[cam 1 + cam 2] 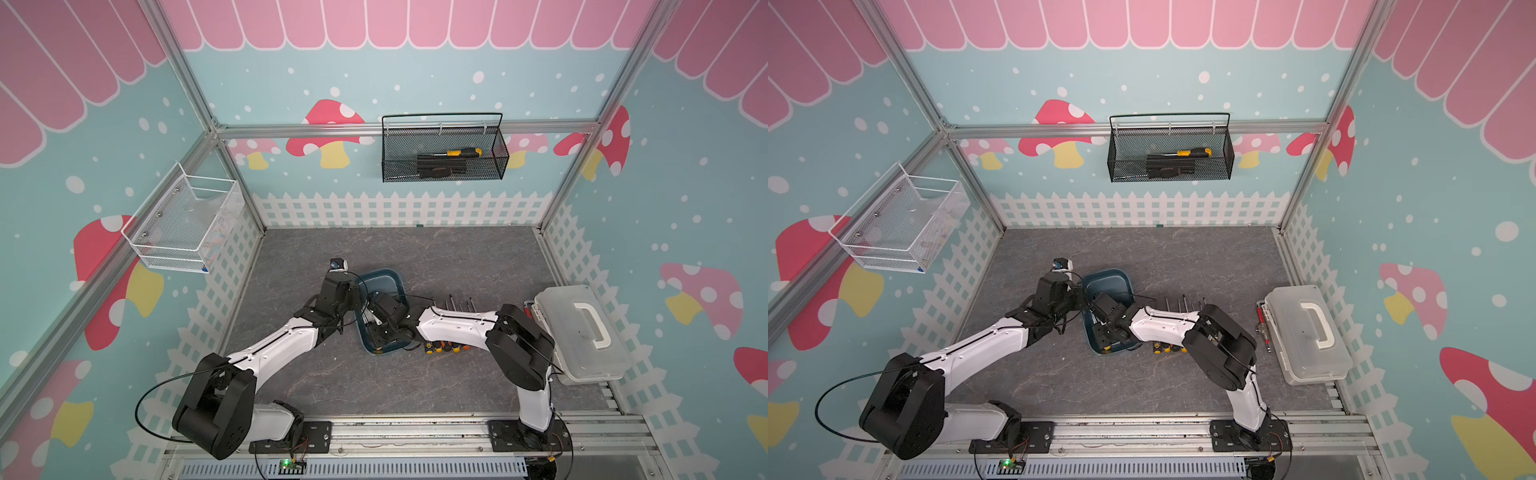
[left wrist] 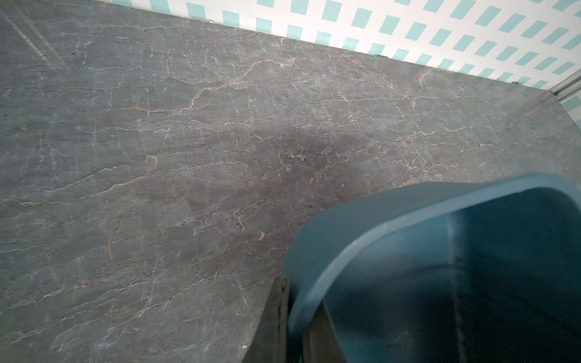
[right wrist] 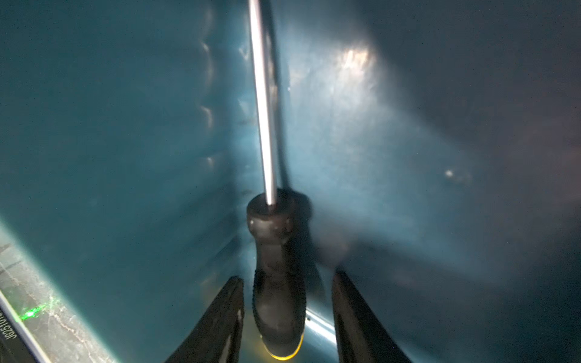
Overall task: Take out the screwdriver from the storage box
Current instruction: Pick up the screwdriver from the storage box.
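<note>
Here, on grey marbled tabletop [image 1: 457,257], left end effector [image 2: 298,323] pinches storage box [image 1: 382,279]; right end effector [image 3: 286,278] gapes around screwdriver [image 3: 276,248].

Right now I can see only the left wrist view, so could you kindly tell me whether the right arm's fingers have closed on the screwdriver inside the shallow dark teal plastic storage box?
Observer: Not yet. In the right wrist view the right gripper is open, its fingers either side of the black-handled, steel-shafted screwdriver with gaps showing.
Operator: Thank you. Where inside does it lie?
Observer: On the storage box floor, close along one side wall.
Operator: Is anything lying outside nearby?
Observer: Yes, in both top views a row of other screwdrivers with orange and yellow handle ends lies on the grey marbled table beside it, under the right forearm.
</note>
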